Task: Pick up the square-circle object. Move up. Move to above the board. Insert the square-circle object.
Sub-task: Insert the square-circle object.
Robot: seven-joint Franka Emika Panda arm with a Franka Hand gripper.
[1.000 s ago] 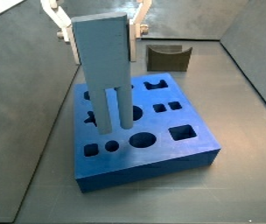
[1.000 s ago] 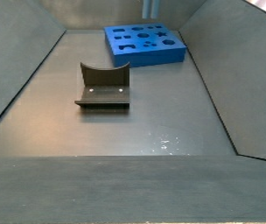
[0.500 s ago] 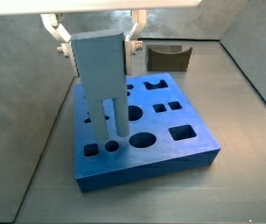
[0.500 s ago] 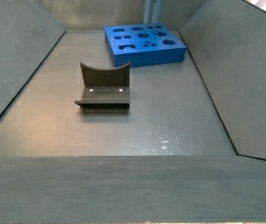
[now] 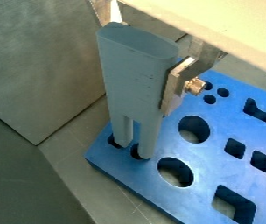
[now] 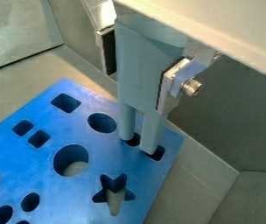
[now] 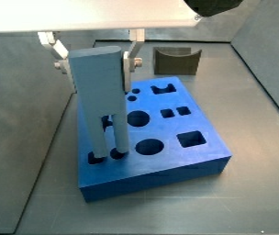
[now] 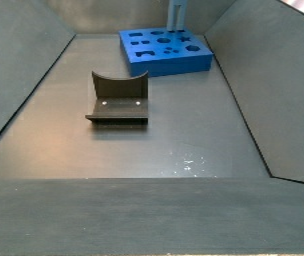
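The square-circle object (image 7: 96, 92) is a tall grey-blue slab, held upright over the near left corner of the bright-blue board (image 7: 194, 165). My gripper (image 7: 96, 62) is shut on its upper part, one silver finger on each side. Its two prongs hang just above two holes at the board's edge, as both wrist views show (image 5: 130, 144) (image 6: 142, 144). In the wrist views the slab (image 5: 133, 79) (image 6: 142, 70) fills the gap between the fingers (image 5: 177, 83) (image 6: 178, 83). In a side view only a thin strip of the slab (image 8: 176, 14) shows above the board (image 8: 166, 50).
The dark fixture (image 7: 176, 61) stands on the grey floor behind the board, and in a side view (image 8: 117, 98) it sits mid-floor. Sloping grey walls enclose the floor. The board's other holes, star (image 6: 113, 190), circles and squares, are open.
The gripper has come down with the slab and shifted toward the board's left edge. The prong tips, hanging above the board before, now hang just above the two edge holes.
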